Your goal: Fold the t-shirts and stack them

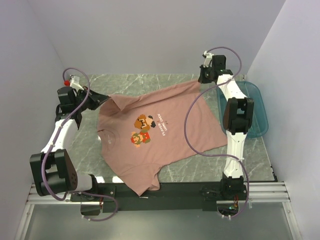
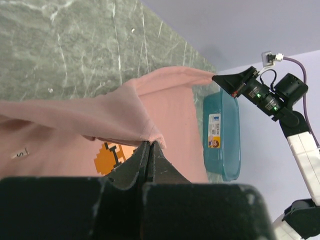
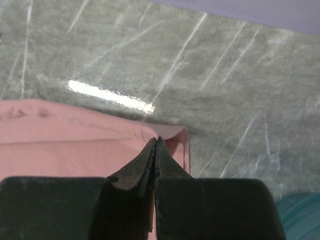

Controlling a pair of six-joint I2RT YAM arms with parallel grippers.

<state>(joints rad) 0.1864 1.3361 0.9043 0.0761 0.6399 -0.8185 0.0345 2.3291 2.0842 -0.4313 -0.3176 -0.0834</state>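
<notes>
Left gripper (image 2: 150,150) pinches shut on a far sleeve and right gripper (image 3: 156,145) on the far hem corner of the dusty-pink t-shirt (image 1: 165,145), spread print-up between them, lengthwise across the table (image 1: 150,82).

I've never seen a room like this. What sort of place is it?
Probably a robot test booth: plain walls box in a marble-look table, and the left gripper and right gripper each pinch a pink t-shirt.
</notes>
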